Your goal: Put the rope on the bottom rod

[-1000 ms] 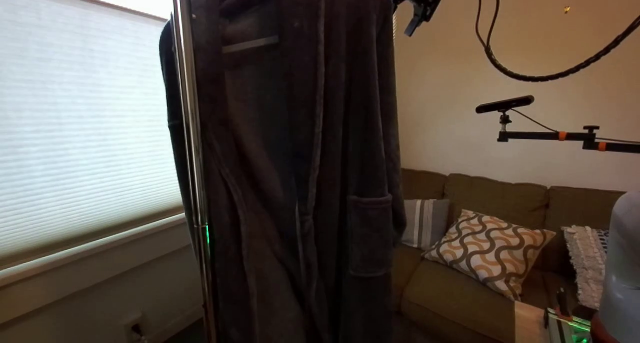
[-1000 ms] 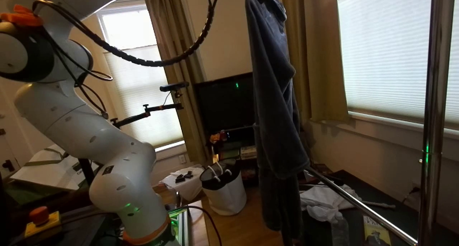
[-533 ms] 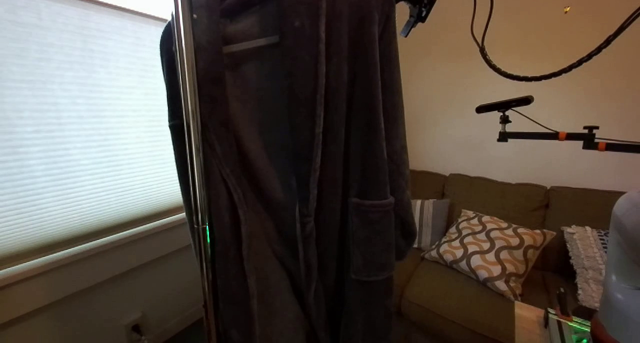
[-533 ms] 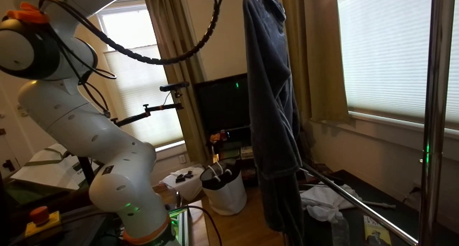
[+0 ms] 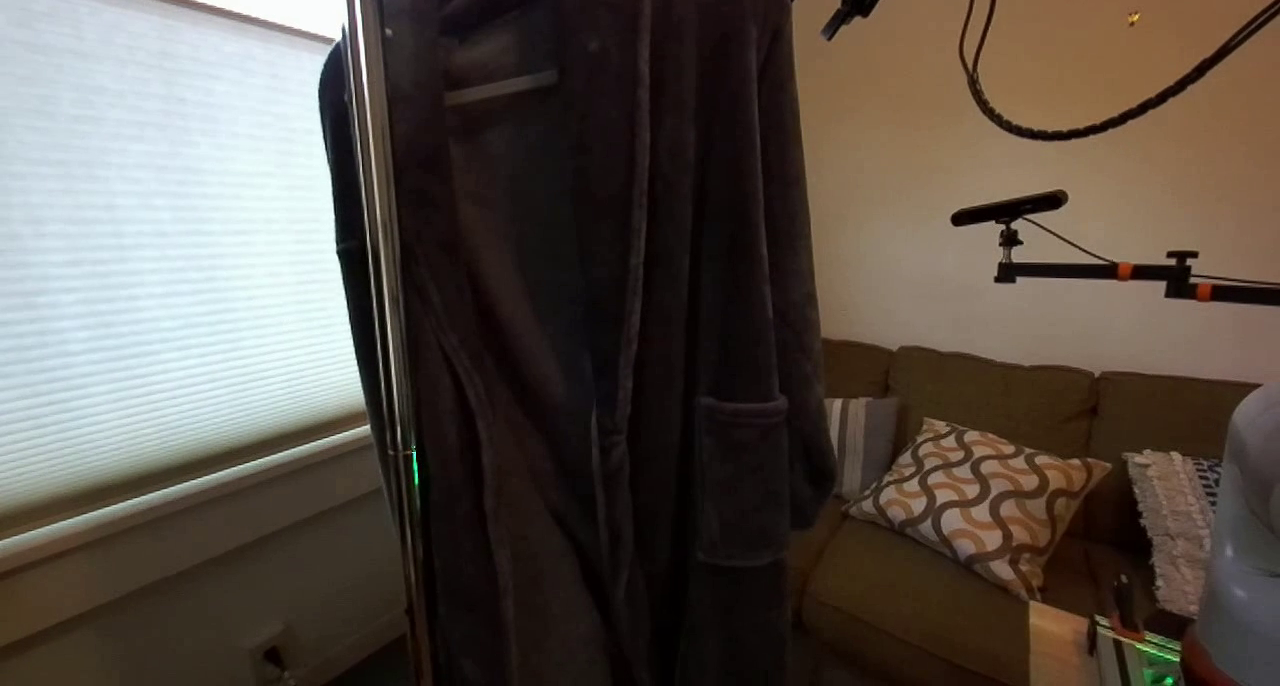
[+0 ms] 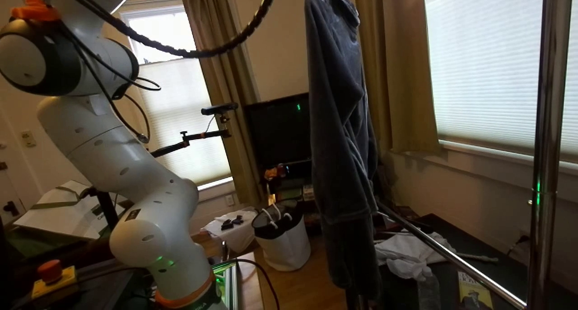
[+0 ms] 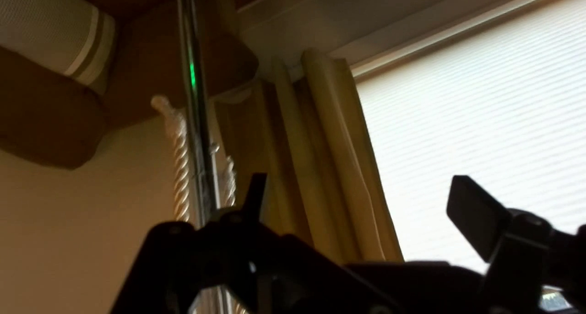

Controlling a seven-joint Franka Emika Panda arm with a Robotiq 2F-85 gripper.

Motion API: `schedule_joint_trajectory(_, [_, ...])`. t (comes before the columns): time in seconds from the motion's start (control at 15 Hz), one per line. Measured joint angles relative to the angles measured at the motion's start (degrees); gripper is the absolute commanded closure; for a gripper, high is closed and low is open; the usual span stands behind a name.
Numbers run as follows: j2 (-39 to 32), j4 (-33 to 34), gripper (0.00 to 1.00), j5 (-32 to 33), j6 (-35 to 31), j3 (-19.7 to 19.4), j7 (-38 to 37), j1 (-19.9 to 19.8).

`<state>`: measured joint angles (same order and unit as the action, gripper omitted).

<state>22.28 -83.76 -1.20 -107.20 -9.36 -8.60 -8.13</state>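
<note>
From the left in an exterior view come a pale window blind (image 5: 170,246), then a chrome pole (image 5: 378,226) crossing in front of the dark grey bathrobe (image 5: 690,266), which hangs upright with its front parted. Near its upper right edge is the black hand (image 7: 357,183), its fingers spread wide apart in the wrist view and holding nothing, though I can't quite tell whether it touches the bathrobe. Lower down and farther right, an olive-brown sofa (image 5: 890,586) bears a wavy-patterned cushion (image 5: 980,506).

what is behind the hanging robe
In an exterior view, the sofa and a striped pillow show past the robe; their covered parts, and anything else it hides, cannot be seen.
</note>
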Motion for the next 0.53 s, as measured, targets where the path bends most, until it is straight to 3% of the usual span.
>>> schedule_joint_trajectory(0.4, [-10.69,16.80,0.00,-4.38,-1.10,-10.86,23.88,-0.09])
schedule_joint_trajectory(0.53, [-13.03,20.63,0.00,-6.67,-1.22,-13.36,27.44,-0.18])
